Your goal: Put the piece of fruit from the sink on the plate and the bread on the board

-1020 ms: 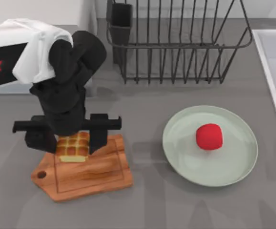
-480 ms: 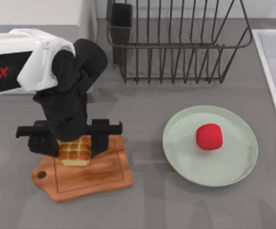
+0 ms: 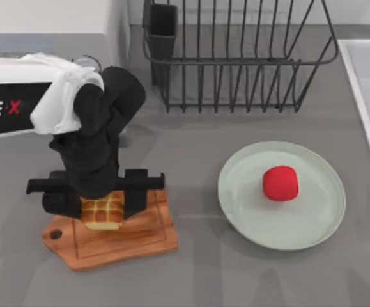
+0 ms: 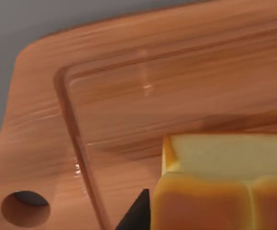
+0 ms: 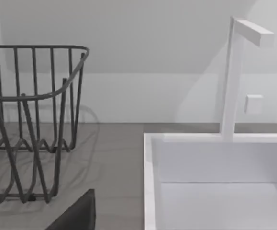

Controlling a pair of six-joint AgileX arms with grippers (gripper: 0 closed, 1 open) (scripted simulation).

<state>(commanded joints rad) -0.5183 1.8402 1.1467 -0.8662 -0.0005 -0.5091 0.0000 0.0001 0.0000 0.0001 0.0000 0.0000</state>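
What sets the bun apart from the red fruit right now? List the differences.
The bun is square, golden-brown and scored in a grid; the fruit is round and plain red. The bun is over the wooden board at the table's left; the fruit lies on the green plate at the right. The left gripper straddles the bun, while the fruit sits free. Both are much smaller than what lies under them.
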